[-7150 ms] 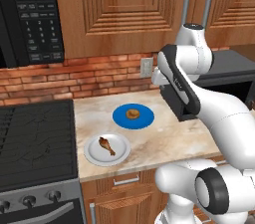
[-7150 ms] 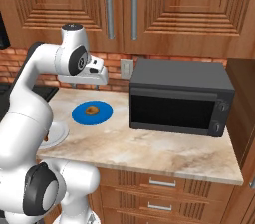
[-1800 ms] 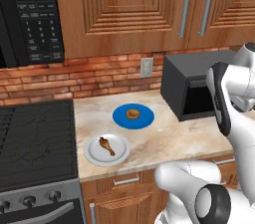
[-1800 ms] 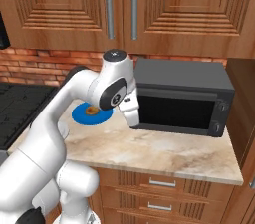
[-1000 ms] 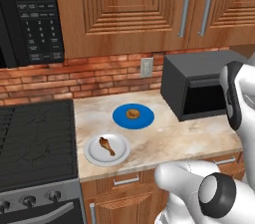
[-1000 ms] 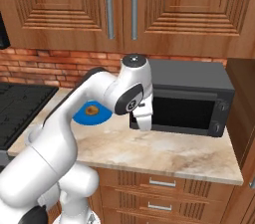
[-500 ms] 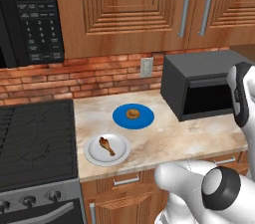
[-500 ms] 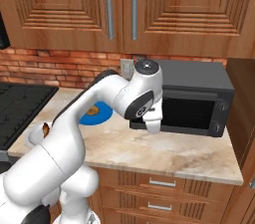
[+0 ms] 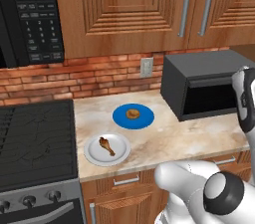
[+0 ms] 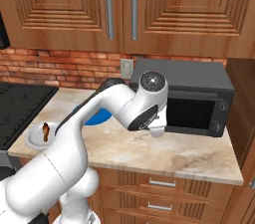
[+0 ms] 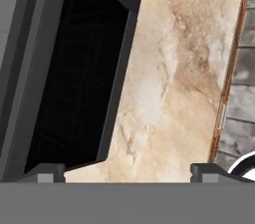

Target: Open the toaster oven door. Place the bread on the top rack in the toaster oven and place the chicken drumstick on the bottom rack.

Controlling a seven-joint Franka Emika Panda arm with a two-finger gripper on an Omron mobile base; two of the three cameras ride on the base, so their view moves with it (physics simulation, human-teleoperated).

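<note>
Gripper [image 11: 127, 170] wide open, empty, facing toaster oven door [image 11: 74, 73]

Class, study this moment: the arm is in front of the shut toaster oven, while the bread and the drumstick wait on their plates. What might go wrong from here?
1. The open gripper looks along the toaster oven door rather than squarely at its top edge; closing now might miss it.
2. The door probably swings down over the counter, where the arm's wrist hangs.
3. The bread and chicken drumstick lie far left, so a long reach follows.

Even, shadowless, sharp rendered light
</note>
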